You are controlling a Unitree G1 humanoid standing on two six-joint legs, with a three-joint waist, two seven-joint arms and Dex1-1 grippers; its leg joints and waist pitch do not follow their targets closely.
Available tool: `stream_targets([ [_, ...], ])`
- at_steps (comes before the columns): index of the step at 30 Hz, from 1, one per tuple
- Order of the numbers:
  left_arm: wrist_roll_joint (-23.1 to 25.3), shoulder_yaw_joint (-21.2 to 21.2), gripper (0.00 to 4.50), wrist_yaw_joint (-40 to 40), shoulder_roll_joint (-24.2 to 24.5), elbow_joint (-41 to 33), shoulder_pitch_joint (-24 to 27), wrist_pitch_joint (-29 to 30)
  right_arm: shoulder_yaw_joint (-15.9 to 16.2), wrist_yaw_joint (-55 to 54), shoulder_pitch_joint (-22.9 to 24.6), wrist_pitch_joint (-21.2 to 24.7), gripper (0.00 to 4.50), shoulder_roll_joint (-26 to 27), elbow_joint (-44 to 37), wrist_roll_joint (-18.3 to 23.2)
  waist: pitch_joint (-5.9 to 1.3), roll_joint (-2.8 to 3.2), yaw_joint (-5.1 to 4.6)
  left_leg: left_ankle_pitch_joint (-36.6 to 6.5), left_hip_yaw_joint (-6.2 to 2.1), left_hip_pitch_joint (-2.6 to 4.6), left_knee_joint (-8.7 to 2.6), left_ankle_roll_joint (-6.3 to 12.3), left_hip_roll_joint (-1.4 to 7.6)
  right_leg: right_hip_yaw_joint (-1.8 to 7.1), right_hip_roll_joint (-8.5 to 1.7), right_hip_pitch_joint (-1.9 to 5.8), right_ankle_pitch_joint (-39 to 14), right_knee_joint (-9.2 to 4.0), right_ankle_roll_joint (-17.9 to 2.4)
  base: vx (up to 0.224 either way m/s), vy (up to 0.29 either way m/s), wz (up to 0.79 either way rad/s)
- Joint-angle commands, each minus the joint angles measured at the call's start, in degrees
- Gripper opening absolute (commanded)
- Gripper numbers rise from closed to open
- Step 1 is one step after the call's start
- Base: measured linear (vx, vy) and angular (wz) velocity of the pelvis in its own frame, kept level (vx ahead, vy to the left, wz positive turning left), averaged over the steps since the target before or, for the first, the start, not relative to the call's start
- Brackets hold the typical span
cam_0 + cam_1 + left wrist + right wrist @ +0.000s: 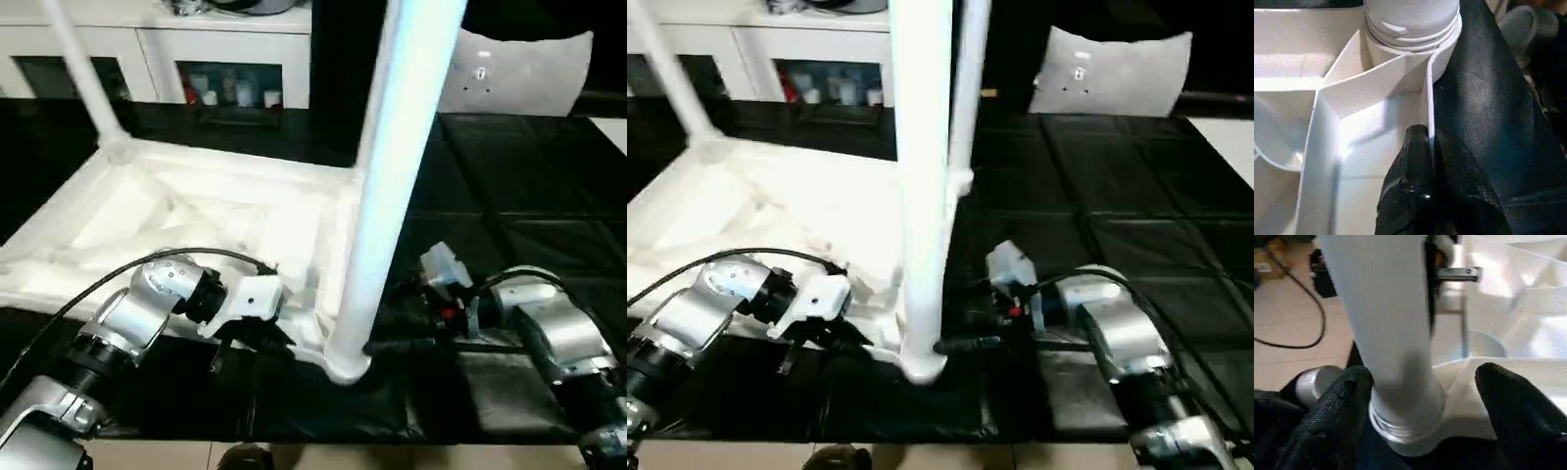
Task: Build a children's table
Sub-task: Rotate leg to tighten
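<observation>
The left gripper (1422, 161) was pinched shut on the upturned tabletop's rim (1429, 105) beside the corner socket (343, 364), apparently to steady it.
The right gripper (1422, 396) was spread wide either side of the upright leg's (392, 176) threaded base, clasping nothing; the leg stood seated in that near socket, on the black mat (509, 196).

Head downward; wrists close on leg (1386, 342).
</observation>
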Motion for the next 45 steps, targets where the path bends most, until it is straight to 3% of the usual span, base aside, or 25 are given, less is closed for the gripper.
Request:
stream_targets([
  [1, 1.0, -2.7, 0.0, -3.0, -1.0, -0.6, -1.2, -1.9, 1.3, 1.8, -1.2, -0.4, 3.29, 0.6, 0.6, 0.3, -3.52, -0.32, -0.38, -9.1, -0.8, 1.35, -4.25, 4.38, 3.64, 2.58, -3.79, 1.6, -2.2, -3.8, -16.0, 0.0, 0.0, 0.0],
  [3, 1.1, -3.1, 0.0, -3.6, -1.3, -0.5, -1.6, -2.2, 2.6, 3.3, -1.5, 0.1, 2.99, 1.1, 1.0, 0.2, -3.49, -0.32, -0.25, -9.4, -0.79, 1.5, -4.31, 4.23, 3.76, 2.61, -3.76, 1.52, -2.0, -3.82, -16.3, 0.0, 0.0, 0.0],
  [5, 1.1, -3.2, 0.0, -3.6, -1.5, -0.4, -1.7, -2.3, 2.9, 3.6, -1.6, 0.1, 2.97, 1.3, 1.3, 0.1, -3.5, -0.24, -0.04, -9.0, -0.78, 1.49, -4.3, 4.26, 3.76, 2.61, -3.74, 1.5, -1.5, -3.72, -16.2, 0.0, 0.0, 0.0],
  [6, 1.2, -3.5, 0.0, -3.7, -1.7, -0.2, -1.9, -2.4, 3.6, 4.3, -1.7, 0.3, 2.7, 1.5, 1.7, -0.1, -3.47, -0.37, 0.04, -9.0, -0.78, 1.43, -4.33, 4.27, 3.75, 2.61, -3.78, 1.54, -1.5, -3.73, -16.2, 0.0, 0.0, 0.0],
  [11, 1.3, -3.8, 0.0, -4.1, -1.7, 0.5, -2.3, -2.9, 4.7, 5.9, -2.2, 0.8, 2.51, 1.6, 3.0, -0.3, -3.41, -0.37, 0.32, -9.5, -0.8, 1.45, -4.43, 3.98, 3.78, 2.63, -3.85, 1.49, -2.4, -3.84, -15.9, 0.0, 0.0, 0.0],
  [12, 1.3, -3.8, 0.0, -4.1, -1.7, 0.6, -2.3, -3.0, 4.7, 6.0, -2.3, 0.8, 2.25, 1.6, 3.0, -0.3, -3.4, -0.39, 0.35, -9.7, -0.79, 1.44, -4.44, 3.88, 3.78, 2.64, -3.86, 1.5, -2.6, -3.84, -15.9, 0.0, 0.0, 0.0],
  [20, 1.5, -3.0, 0.0, -3.0, -1.3, 1.5, -2.2, -1.9, 5.7, 7.0, -2.1, 3.7, 2.09, 0.6, 1.7, 1.4, -3.09, -0.36, 0.33, -11.3, -0.84, 1.51, -4.75, 3.08, 3.86, 2.75, -3.86, 1.36, -4.5, -4.11, -15.3, 0.0, 0.0, 0.0],
  [28, 0.5, 0.0, 0.0, 2.4, -1.6, 0.4, -0.4, 4.1, 3.1, 1.1, 1.1, 8.7, 2.07, 2.6, -2.5, 3.5, -2.39, -0.45, 0.41, -12.9, -0.85, 1.47, -5.18, 2.5, 3.89, 3.02, -4.0, 1.07, -7.8, -4.64, -14.1, 0.0, 0.0, 0.0],
  [33, 0.4, 2.2, 0.0, 7.6, -2.5, -0.7, 0.6, 9.1, 1.0, -8.4, 4.5, 9.1, 2.07, 5.7, -4.9, 2.2, -1.72, -0.66, -0.29, -18.0, -1.15, 1.6, -5.89, 0.09, 3.8, 3.29, -4.34, 0.76, -19.2, -5.85, -11.4, 0.0, 0.0, 0.0],
  [38, 0.5, 4.0, 0.0, 14.4, -5.4, -2.9, 1.9, 16.4, -0.1, -19.7, 8.8, 9.5, 2.05, 9.8, -8.4, -1.0, -1.57, -0.64, -1.46, -17.8, -1.46, 1.28, -6.46, -1.04, 3.69, 3.18, -4.02, 0.79, -18.1, -5.86, -10.5, 0.0, 0.0, 0.0],
  [39, 1.0, 4.4, 0.0, 17.3, -7.4, -2.6, 1.7, 18.4, -0.3, -24.5, 9.3, 9.7, 2.04, 11.9, -8.9, -2.6, -1.57, -0.5, -2.19, -17.7, -1.4, 1.22, -6.45, -1.38, 3.62, 3.22, -3.94, 0.76, -17.5, -5.87, -10.6, 0.0, 0.0, 0.0],
  [45, 2.8, 5.3, 0.0, 28.4, -15.6, 0.1, -0.4, 24.4, -2.3, -42.8, 8.4, 12.8, 1.99, 20.9, -7.7, -6.9, -1.29, -0.69, -3.7, -18.6, -1.48, 1.22, -6.5, -1.65, 3.28, 3.32, -3.96, 0.54, -20.8, -6.59, -9.5, 0.0, 0.0, 0.0],
])
